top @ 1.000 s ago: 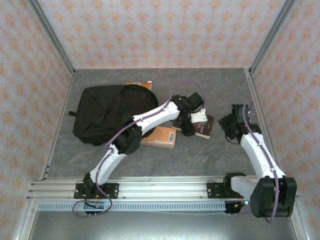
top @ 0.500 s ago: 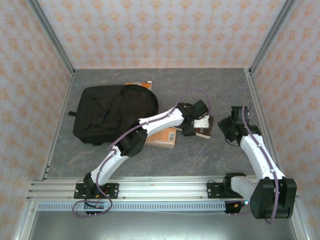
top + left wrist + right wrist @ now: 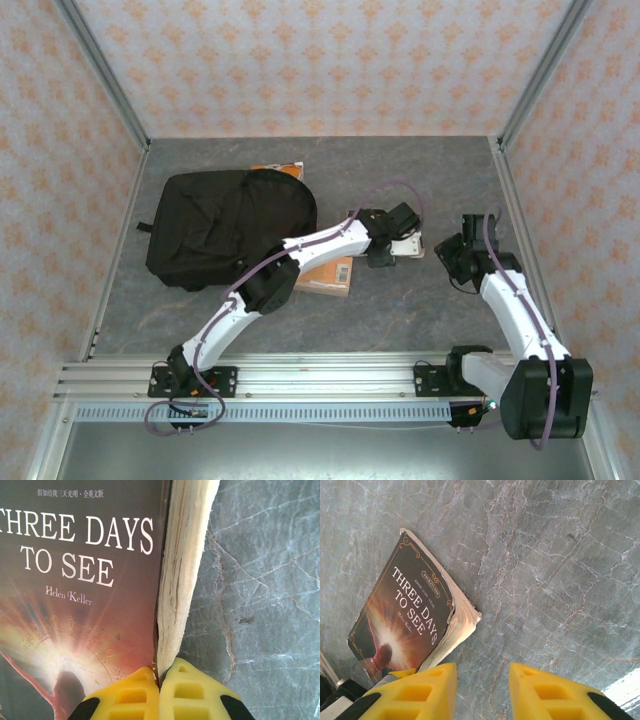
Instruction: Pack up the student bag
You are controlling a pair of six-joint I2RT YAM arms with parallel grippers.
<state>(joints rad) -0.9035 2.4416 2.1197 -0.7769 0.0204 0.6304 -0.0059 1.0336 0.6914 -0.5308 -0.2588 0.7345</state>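
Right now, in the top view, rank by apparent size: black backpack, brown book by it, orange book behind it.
1. Student bag, far largest.
2. Brown book, partly under the left arm.
3. Orange book: a strip shows past the bag, so true size unsure.

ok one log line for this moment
left claw shut at page edge of book | right claw open over table | student bag lying apart from book

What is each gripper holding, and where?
Left gripper pinches the Three Days to See book at its cover's page-side corner; right gripper is open, empty.
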